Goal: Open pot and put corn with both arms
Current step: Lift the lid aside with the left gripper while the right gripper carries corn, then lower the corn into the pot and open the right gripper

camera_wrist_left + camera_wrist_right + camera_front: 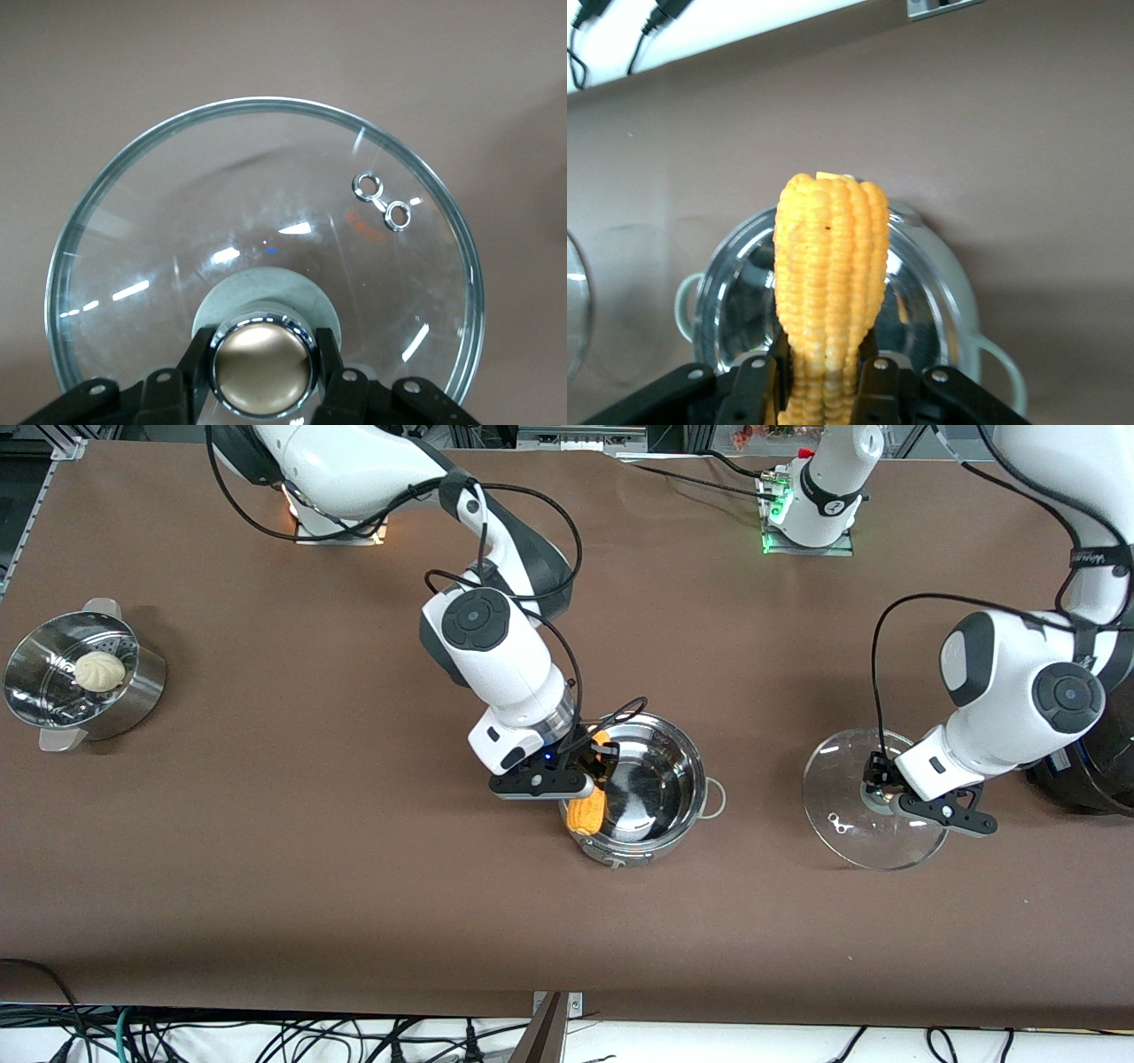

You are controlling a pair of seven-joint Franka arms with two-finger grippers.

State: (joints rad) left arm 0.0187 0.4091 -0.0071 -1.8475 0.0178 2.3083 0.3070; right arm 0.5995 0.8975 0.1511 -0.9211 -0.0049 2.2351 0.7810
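Observation:
The shiny steel pot [651, 793] stands open at mid-table, with no lid on it. My right gripper [592, 772] is shut on the yellow corn [587, 808] and holds it over the pot's rim at the right arm's side. In the right wrist view the corn [831, 283] sticks out between the fingers [757, 385] over the pot [930, 301]. My left gripper [881, 790] is shut on the tan knob [263, 368] of the glass lid [873, 802], held about level well above the table toward the left arm's end. The lid [266, 230] fills the left wrist view.
A steel steamer pot [84, 682] with a white bun [98, 670] stands toward the right arm's end. A large black cooker [1103, 766] sits at the left arm's end, close beside the left arm. Cables hang along the table's front edge.

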